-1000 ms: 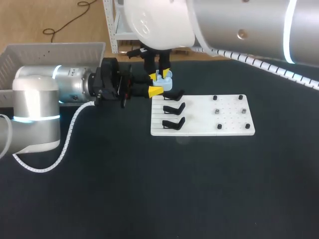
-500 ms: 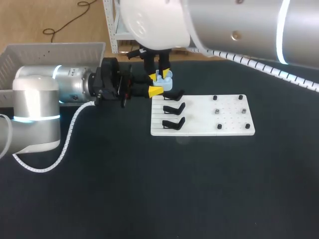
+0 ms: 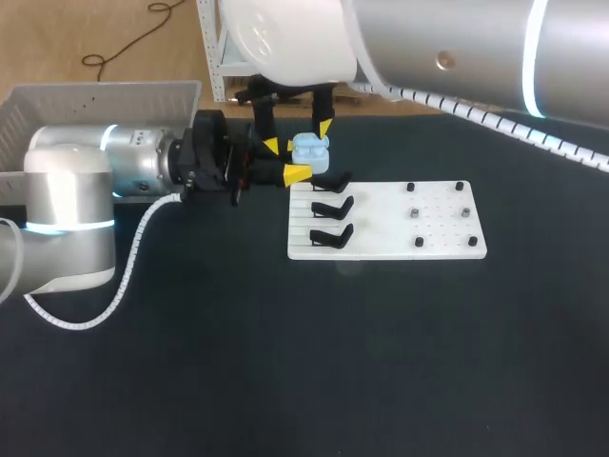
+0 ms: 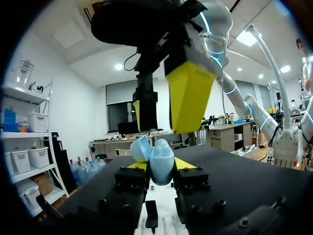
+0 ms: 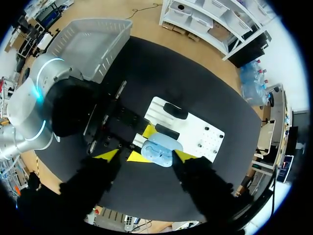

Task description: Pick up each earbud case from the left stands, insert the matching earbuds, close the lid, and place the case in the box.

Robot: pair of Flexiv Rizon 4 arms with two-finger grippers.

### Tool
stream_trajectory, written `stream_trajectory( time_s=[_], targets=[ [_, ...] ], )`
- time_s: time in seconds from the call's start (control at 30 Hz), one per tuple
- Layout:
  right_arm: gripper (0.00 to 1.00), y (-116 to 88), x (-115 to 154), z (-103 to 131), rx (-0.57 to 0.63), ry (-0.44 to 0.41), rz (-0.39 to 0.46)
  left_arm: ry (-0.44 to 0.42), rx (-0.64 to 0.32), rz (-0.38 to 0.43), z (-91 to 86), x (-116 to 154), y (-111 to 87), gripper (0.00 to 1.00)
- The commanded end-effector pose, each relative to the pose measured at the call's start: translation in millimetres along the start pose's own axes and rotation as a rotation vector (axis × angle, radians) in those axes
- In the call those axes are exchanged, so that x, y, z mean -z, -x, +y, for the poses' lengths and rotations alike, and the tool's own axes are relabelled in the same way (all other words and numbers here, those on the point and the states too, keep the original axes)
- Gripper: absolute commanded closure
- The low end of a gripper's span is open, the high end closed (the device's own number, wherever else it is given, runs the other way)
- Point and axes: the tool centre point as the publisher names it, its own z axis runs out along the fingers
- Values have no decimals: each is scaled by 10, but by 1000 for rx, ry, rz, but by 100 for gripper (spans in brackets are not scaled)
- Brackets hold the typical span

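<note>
The likeliest upset from here is a knock. The right jaws stand wide open with nothing in them, yet they straddle the case (image 3: 310,149) from above. One of their yellow fingertips (image 5: 186,155) sits just beside the shell, and the other is well apart from it. If that arm lifts off at a slant or turns, I judge the near finger could clip the case. That could twist it in the other grip, or push it out onto the bench (image 3: 285,362) or the stands (image 3: 331,206) just below.

The grip itself is the second worry. The left jaws are closed on the case, pinching its lower part from two sides with only their yellow pads (image 4: 184,164). The rounded, smooth-looking shell stands proud of them, so a quick swing toward the box (image 3: 95,100) might let it pivot or slip.

Third is the lid. In the left wrist view a pale lobe shows beside the shell, and I cannot tell whether the lid is fully down. If it is ajar, anything inside could spill on the way.

The case lies at the very tips of the left jaws, between them. It is under the right jaws, within their gap but off-centre toward one finger. The box lies back along the left arm, well apart from both jaws.
</note>
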Motion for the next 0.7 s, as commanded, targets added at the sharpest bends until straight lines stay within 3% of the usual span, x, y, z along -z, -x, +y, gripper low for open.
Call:
stream_trajectory(
  time_s=[0.03,0.33,0.7],
  targets=[
    [0,-144,130,-143,-56,25,-61,3,-3,-1,-8,-4,-6,100],
    [0,83,96,-692,-387,41,-164,3,-3,-1,-8,-4,-6,100],
    [0,285,-258,-860,-472,28,-142,3,-3,-1,-8,-4,-6,100]
  ],
)
